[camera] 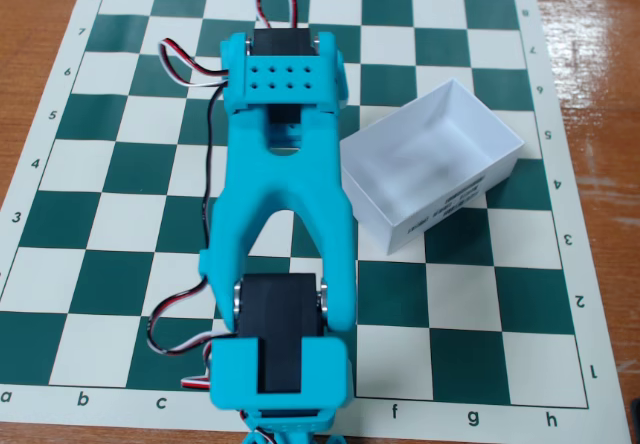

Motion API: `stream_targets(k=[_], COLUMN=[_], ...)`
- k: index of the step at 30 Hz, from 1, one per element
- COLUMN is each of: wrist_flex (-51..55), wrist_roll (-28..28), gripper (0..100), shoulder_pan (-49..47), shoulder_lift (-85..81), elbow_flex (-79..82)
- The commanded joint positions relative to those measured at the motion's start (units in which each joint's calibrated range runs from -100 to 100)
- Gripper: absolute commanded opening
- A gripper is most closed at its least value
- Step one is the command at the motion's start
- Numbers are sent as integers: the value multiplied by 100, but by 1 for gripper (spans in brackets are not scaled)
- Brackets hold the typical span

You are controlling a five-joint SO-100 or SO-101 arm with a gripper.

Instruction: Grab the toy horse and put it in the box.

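The white box (425,159) sits open on the right half of the chessboard (90,154), with black print on its near long wall and nothing showing inside. My cyan arm (285,214) reaches up the middle of the board. Its wrist block (285,76) hovers just left of the box's left corner. The gripper hangs under the middle of the arm, so its fingers are covered by the arm. The toy horse is hidden from this view.
Red, white and black servo wires (190,64) loop out to the left of the wrist, and more (170,329) hang near the arm's base. A brown wooden table (600,54) borders the board on the right.
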Motion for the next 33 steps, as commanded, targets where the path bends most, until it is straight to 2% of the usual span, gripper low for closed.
stream_targets(k=[1,15,26,33], wrist_flex=[22,-120,-676,-850], wrist_roll=[-30,-65,-133,-133], gripper=[0,0,0,0], shoulder_pan=[451,1836,2029,1972], shoulder_lift=[-368,225,1587,1888], elbow_flex=[-23,4,-706,-1052])
